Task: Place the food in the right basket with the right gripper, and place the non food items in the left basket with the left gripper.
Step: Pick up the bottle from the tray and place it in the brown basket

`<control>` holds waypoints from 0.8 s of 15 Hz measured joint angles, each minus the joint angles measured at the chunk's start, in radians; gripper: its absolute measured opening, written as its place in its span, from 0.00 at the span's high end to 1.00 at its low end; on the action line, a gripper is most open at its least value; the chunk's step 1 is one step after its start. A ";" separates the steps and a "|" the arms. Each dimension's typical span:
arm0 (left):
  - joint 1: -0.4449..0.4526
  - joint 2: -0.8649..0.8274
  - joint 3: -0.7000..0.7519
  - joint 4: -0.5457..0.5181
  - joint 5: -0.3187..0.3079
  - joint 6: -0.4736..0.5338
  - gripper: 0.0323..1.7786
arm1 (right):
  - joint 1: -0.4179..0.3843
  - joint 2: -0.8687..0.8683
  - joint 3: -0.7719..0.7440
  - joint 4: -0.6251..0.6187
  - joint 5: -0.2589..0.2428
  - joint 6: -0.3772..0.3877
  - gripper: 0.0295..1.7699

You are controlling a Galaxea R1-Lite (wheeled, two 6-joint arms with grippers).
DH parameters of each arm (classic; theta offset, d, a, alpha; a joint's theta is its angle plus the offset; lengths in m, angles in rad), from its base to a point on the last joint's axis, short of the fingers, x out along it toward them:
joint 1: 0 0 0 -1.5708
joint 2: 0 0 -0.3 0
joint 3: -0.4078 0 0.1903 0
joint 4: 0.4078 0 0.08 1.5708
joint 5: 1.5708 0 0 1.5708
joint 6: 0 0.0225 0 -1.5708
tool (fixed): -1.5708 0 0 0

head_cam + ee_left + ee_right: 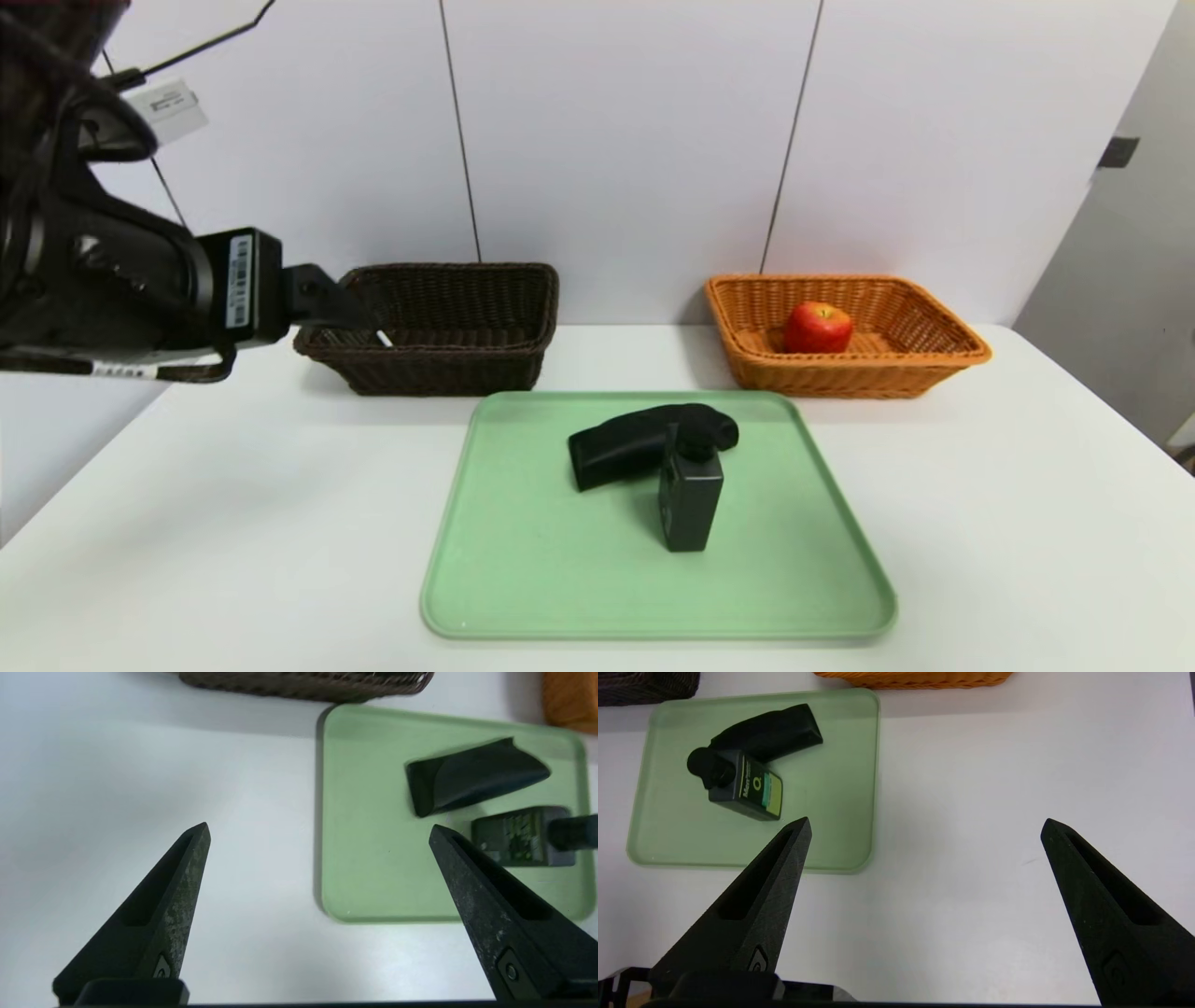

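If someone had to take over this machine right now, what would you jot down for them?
Left gripper: open, empty, up over the table's left side, short of the brown basket.
Right gripper: open, empty, over bare table right of the tray.
Done: apple sits in the orange basket; a white pen shows in the brown basket.
Left: scanner lying on the tray and the small black bottle standing against it. Both go into the brown basket with the left gripper.
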 joint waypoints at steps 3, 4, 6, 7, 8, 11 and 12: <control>0.046 -0.115 0.231 -0.043 -0.031 -0.003 0.06 | 0.026 -0.083 0.123 -0.041 0.011 -0.001 0.04; 0.069 -0.155 0.308 -0.081 -0.044 -0.003 0.06 | 0.061 -0.098 0.166 -0.090 0.013 -0.002 0.04; 0.144 -0.229 0.424 -0.161 -0.057 -0.003 0.06 | 0.157 -0.114 0.277 -0.223 0.013 -0.001 0.04; 0.175 -0.255 0.457 -0.177 -0.060 -0.004 0.06 | 0.192 -0.112 0.348 -0.300 0.012 -0.004 0.04; 0.194 -0.275 0.480 -0.180 -0.061 -0.003 0.05 | 0.221 -0.099 0.404 -0.376 0.010 -0.005 0.04; 0.210 -0.315 0.562 -0.191 -0.062 0.001 0.05 | 0.312 -0.029 0.500 -0.544 0.008 0.007 0.04; 0.212 -0.324 0.593 -0.205 -0.061 0.003 0.05 | 0.339 -0.007 0.520 -0.563 0.008 0.018 0.04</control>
